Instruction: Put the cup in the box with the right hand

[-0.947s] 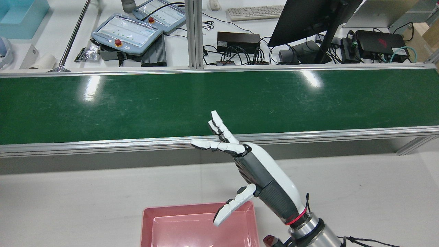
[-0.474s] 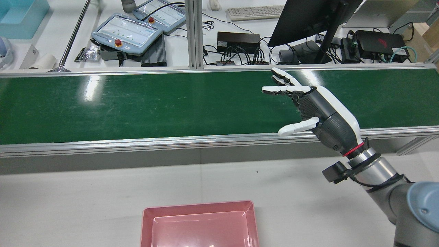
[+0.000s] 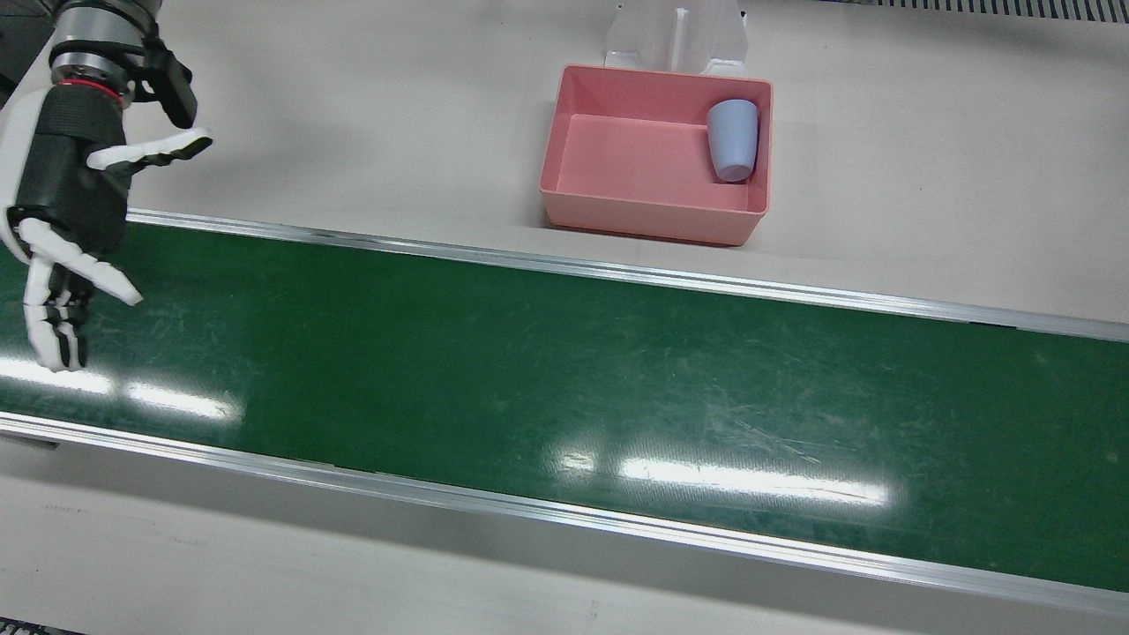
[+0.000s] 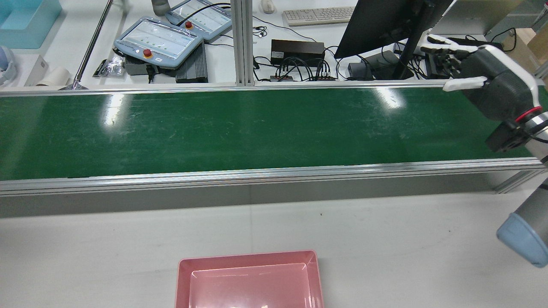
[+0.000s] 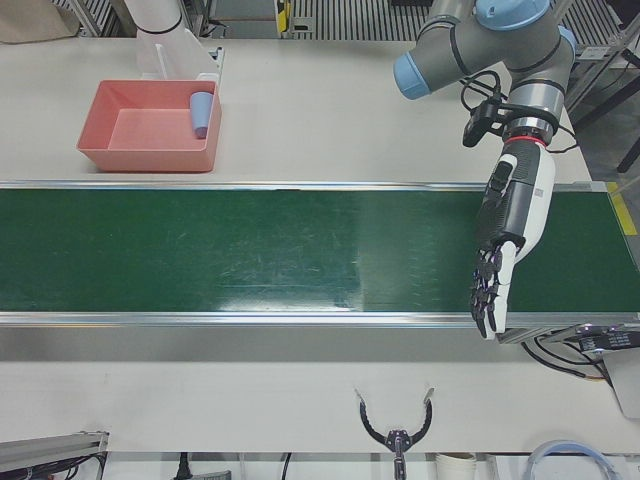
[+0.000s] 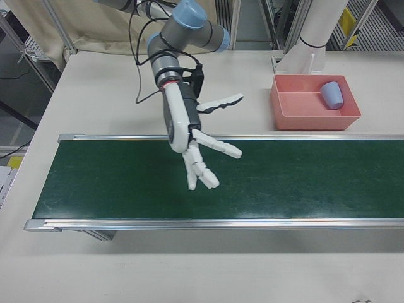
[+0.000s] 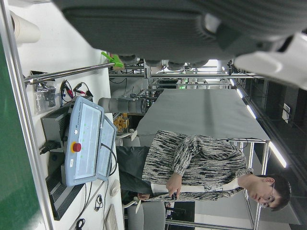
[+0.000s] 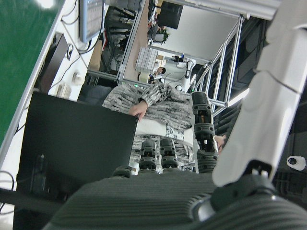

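A pale blue cup lies on its side inside the pink box, against its wall; it also shows in the left-front view and the right-front view. My right hand is open and empty, fingers spread, over the green belt far from the box; it also shows in the rear view and the right-front view. My left hand hangs open over the other end of the belt, fingers nearly level. In the rear view only the box's far part shows and the cup is out of frame.
The green conveyor belt with aluminium rails runs across the table in front of the box. A white pedestal stands right behind the box. Beyond the belt are a monitor, teach pendants and cables.
My right hand has swung from just above the box up and to the right, across the belt to its far right end. It stayed open and empty.
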Controlling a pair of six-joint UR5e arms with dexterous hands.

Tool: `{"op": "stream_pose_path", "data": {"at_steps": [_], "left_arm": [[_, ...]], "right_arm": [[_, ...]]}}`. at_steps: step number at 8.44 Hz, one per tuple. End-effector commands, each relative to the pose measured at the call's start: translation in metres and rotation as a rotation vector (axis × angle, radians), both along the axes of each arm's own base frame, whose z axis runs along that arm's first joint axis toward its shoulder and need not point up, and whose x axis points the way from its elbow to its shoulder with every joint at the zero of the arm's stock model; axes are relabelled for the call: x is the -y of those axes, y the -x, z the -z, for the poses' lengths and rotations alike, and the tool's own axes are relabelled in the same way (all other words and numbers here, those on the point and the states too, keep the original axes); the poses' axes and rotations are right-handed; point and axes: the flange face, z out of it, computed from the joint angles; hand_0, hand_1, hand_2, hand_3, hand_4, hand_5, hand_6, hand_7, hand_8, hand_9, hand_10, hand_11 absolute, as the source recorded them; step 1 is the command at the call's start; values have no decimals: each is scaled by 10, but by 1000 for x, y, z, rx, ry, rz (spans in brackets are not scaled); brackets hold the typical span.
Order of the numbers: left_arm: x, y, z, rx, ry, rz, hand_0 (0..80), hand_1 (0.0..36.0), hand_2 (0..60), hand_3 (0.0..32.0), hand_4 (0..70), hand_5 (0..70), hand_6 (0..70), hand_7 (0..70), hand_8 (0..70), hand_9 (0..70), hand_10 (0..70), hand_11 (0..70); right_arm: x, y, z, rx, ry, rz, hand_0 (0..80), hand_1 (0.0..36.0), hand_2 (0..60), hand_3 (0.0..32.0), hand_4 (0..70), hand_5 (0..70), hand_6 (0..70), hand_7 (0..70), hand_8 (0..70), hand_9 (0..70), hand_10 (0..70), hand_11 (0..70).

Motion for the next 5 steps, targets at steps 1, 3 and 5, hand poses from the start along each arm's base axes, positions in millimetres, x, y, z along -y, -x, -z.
{"op": "stream_pose_path", "data": {"at_steps": [1, 3, 5], "left_arm": [[0, 1, 1, 0, -2, 1, 0, 0, 0, 0, 0, 0, 0, 0, 0, 0, 0, 0], [-1, 1, 0, -1, 0, 1, 0, 0, 0, 0, 0, 0, 0, 0, 0, 0, 0, 0], [-1, 1, 0, 0, -1, 1, 0, 0, 0, 0, 0, 0, 0, 0, 0, 0, 0, 0]], "right_arm": [[27, -87, -140, 97, 44, -41, 503, 133, 91, 0, 180, 51, 53, 186, 81, 157, 32, 62], [-16, -172, -185, 98, 58, -190, 505, 122, 66, 0, 158, 54, 65, 246, 86, 173, 46, 82], [-25, -202, -178, 93, 42, -228, 514, 104, 24, 0, 208, 52, 69, 271, 93, 187, 36, 67]]}}
